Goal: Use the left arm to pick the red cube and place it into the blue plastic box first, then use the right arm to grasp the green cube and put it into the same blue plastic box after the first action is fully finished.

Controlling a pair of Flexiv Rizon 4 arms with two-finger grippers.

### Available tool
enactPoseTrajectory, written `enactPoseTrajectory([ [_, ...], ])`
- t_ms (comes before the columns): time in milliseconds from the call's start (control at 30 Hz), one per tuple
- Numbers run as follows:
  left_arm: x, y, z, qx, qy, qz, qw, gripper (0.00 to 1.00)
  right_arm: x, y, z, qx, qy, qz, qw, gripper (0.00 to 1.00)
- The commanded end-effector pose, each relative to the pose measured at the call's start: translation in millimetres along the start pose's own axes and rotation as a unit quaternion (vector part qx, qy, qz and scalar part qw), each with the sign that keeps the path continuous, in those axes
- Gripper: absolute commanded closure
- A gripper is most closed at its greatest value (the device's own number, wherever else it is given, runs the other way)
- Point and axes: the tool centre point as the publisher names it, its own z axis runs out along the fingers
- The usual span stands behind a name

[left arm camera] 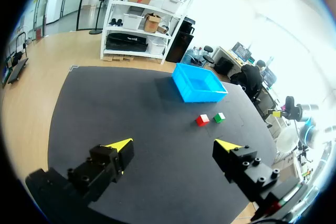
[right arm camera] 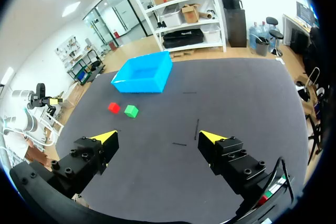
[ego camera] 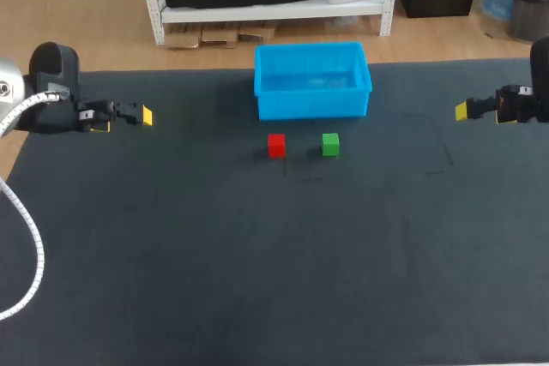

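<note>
1. Head view: high above and behind, looking down on the whole tabletop (ego camera: 257, 280); the blue plastic box (ego camera: 312, 81) sits at the upper middle of the frame.
2. Left wrist view: from the tabletop's left end, looking out over the left pincer (left arm camera: 174, 145), well back from the box.
3. Right wrist view: mirrored, over the right pincer (right arm camera: 158, 137).
4. All three share the box, red cube (ego camera: 275, 145) and green cube (ego camera: 330, 144).

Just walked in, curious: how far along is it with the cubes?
Nothing done yet: the red cube and green cube sit outside the box. Left gripper and right gripper are open, holding nothing. Both cubes remain to place, red first.
</note>
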Motion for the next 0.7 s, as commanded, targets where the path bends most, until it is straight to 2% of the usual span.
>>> enactPoseTrajectory([
  [33,0.6,1.4,0.1,0.003,-0.002,0.001,1.000,0.00,-0.2,-0.5,0.0,-0.001,0.001,0.000,1.000,0.00],
  [533,0.6,1.4,0.1,0.003,-0.002,0.001,1.000,0.00,-0.2,-0.5,0.0,-0.001,0.001,0.000,1.000,0.00],
  [700,-19.4,-8.7,15.6,-0.029,0.053,0.009,0.998,0.00,-0.2,-0.5,0.0,-0.001,0.001,0.000,1.000,0.00],
])
